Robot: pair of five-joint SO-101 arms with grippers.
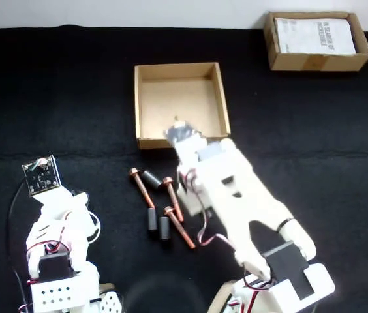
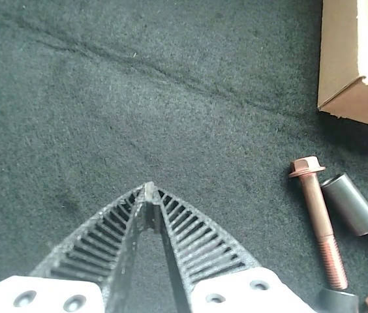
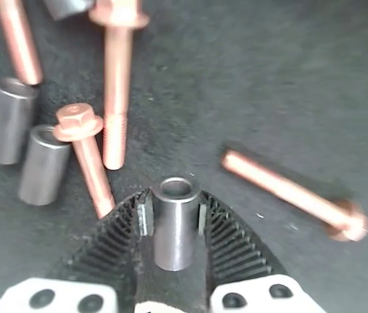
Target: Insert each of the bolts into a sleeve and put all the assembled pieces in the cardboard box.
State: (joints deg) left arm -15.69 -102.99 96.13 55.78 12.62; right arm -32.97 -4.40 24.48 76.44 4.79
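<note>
The right claw [image 3: 175, 199] is open just a little. It pinches 1 grey sleeve [image 3: 174, 238] between its 2 black fingers [image 3: 233, 244]. The open end of the sleeve pokes out past the fingertips. In the high view, this claw [image 1: 183, 138] hangs by the bolts in front of the cardboard box [image 1: 138, 98].

Past the held sleeve, 4 copper bolts lie flat on the black counter [image 3: 288, 78]. 1 lone bolt [image 3: 288, 192] lies off by itself on one side. On the other side, a short bolt [image 3: 87, 160] lies closest to the claw. A loose sleeve [image 3: 44, 163] lies just beside it, and a second loose sleeve [image 3: 8, 120] is next to that one. A long bolt [image 3: 115, 78] lies near them too.

The left claw [image 2: 150, 190] is closed tight, tips together, and holds nothing. It sits over bare counter. Off to its side, another bolt [image 2: 318, 222] and a dark sleeve [image 2: 350, 203] lie side by side, near a corner of the cardboard box.

A small box [image 1: 314, 62] with a paper sheet in it sits at the far corner of the counter.
</note>
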